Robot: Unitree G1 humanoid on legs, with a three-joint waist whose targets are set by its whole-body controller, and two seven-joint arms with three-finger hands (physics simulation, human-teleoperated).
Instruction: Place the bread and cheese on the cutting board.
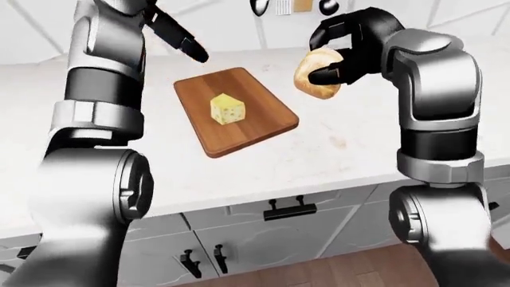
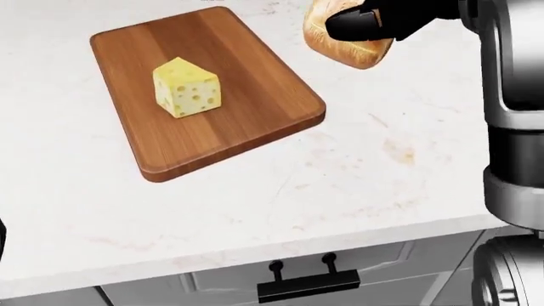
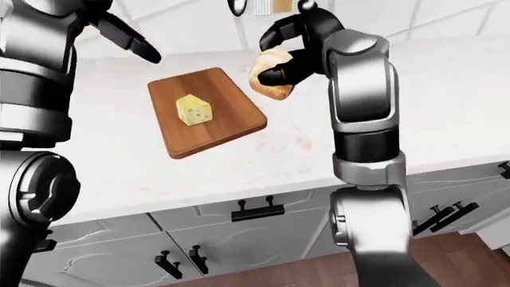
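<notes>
A wedge of yellow cheese [image 2: 187, 88] sits on the wooden cutting board [image 2: 247, 121] on the white counter. My right hand [image 1: 339, 57] is shut on a round bread roll [image 1: 313, 78] and holds it in the air just right of the board's upper right corner. The roll also shows at the top of the head view [image 2: 340, 46]. My left hand [image 1: 179, 37] is raised above the board's upper left corner, fingers [image 1: 194, 51] stretched out and empty.
The white marble counter [image 2: 357, 185] runs across all views, with its edge toward the bottom. Grey cabinet drawers with black handles [image 2: 308, 285] are below it. A tiled wall [image 1: 223, 24] rises behind the counter.
</notes>
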